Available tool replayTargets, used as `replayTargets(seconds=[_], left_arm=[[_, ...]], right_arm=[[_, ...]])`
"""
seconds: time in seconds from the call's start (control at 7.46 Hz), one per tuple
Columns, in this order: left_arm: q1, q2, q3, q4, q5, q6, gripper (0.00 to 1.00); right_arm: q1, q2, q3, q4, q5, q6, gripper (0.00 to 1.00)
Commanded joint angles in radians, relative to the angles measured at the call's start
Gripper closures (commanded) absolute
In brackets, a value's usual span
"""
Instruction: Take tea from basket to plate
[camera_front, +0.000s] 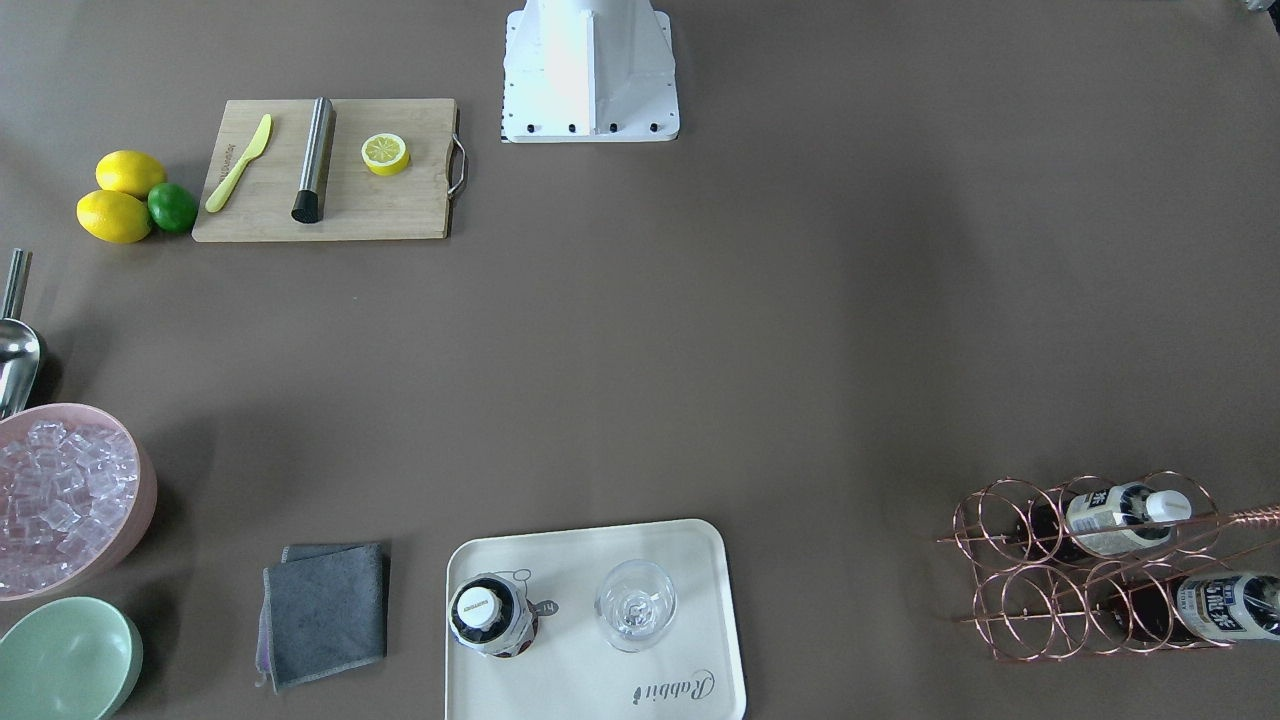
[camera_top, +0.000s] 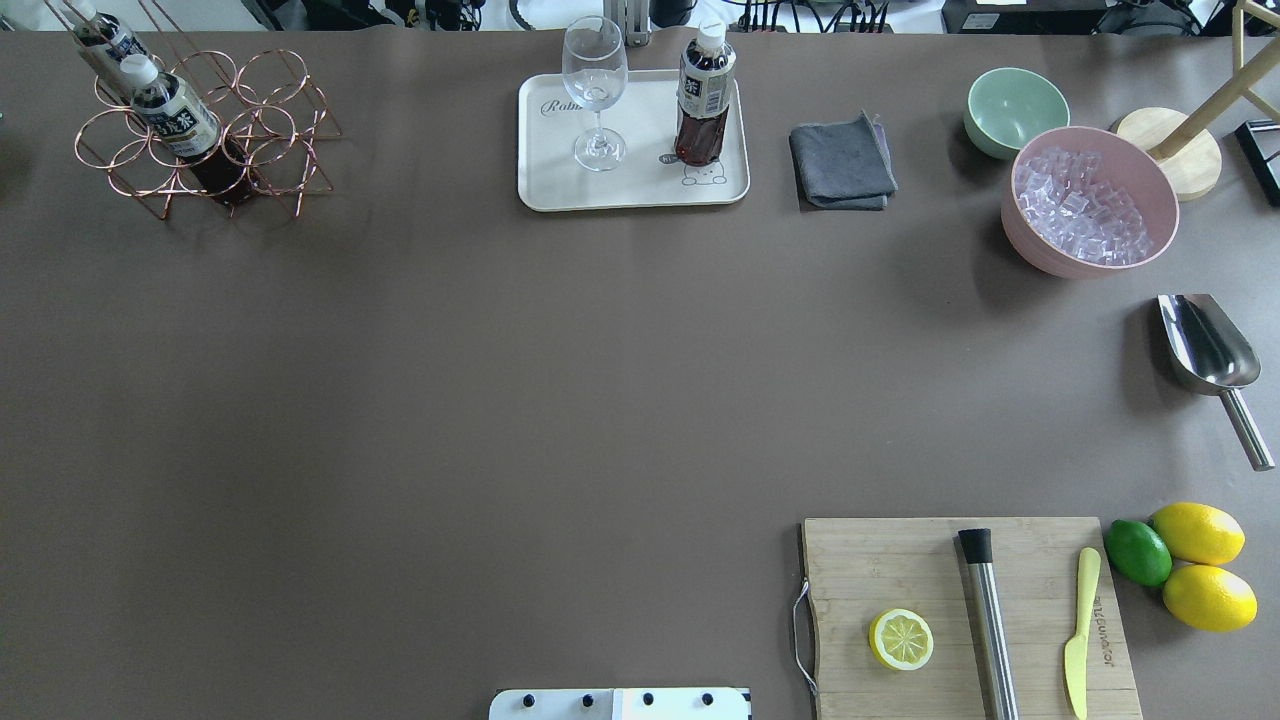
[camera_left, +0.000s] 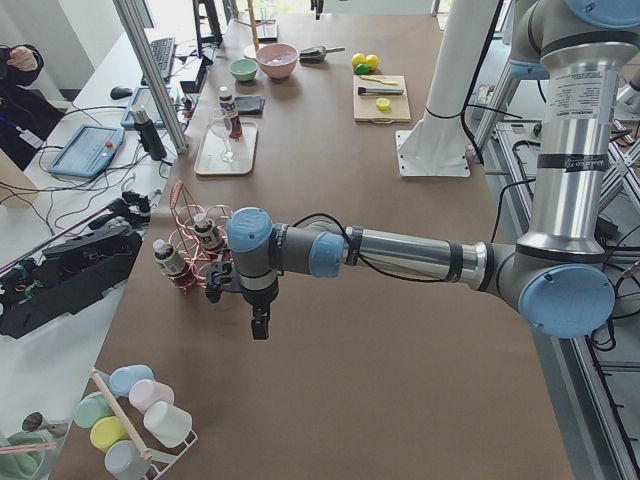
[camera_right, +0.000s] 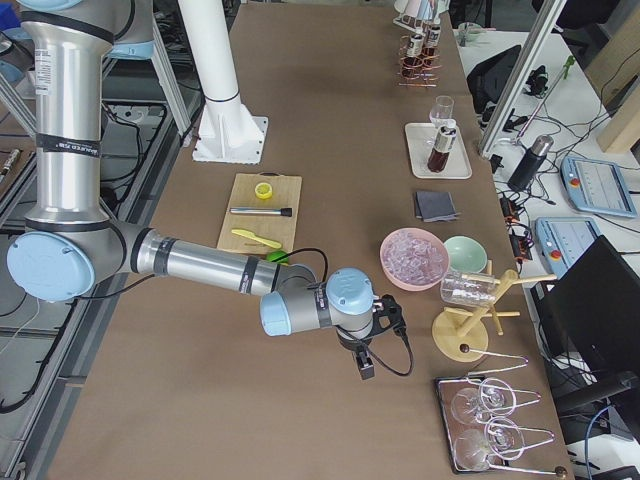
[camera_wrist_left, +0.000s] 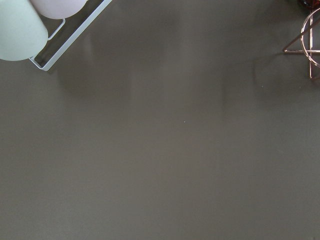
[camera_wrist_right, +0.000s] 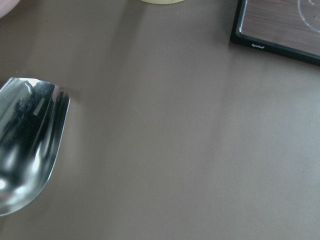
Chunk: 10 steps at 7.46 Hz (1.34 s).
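Observation:
One tea bottle (camera_front: 492, 615) stands upright on the cream plate (camera_front: 585, 555), next to a clear stemmed glass (camera_front: 635, 603); both also show in the overhead view, the bottle (camera_top: 704, 95) on the plate (camera_top: 640, 185). Two more tea bottles (camera_top: 175, 115) (camera_top: 105, 40) lie in the copper wire basket (camera_top: 270, 130) at the table's far left corner. My left gripper (camera_left: 259, 325) hangs over bare table just beside the basket (camera_left: 195, 245). My right gripper (camera_right: 365, 365) hangs at the opposite end of the table. I cannot tell whether either is open or shut.
A wooden cutting board (camera_top: 890, 560) holds a lemon half (camera_top: 901, 639), a steel muddler (camera_top: 988, 620) and a yellow knife (camera_top: 1080, 630). Lemons and a lime (camera_top: 1138, 551) lie beside it. A pink ice bowl (camera_top: 1090, 200), green bowl (camera_top: 1015, 108), grey cloth (camera_top: 842, 162) and steel scoop (camera_top: 1205, 350) occupy the right.

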Motion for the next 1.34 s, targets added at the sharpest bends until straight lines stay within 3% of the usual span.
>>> replayTargets(seconds=[0.0,0.27,0.8,1.21], left_arm=[[-0.025,0.062,0.000,-0.005,0.000,0.030,0.02],[-0.036,0.067,0.006,-0.003,0.009,0.054,0.02],[-0.036,0.062,0.006,-0.002,0.008,0.084,0.02],[-0.036,0.058,0.002,-0.002,0.005,0.082,0.02]], right_arm=[[-0.065,-0.103,-0.066,0.259,-0.012,0.036,0.00],[-0.101,-0.101,-0.070,0.261,-0.001,0.070,0.00],[-0.061,-0.089,-0.091,0.228,0.016,0.066,0.00],[0.002,0.056,-0.049,-0.084,0.091,0.035,0.00]])
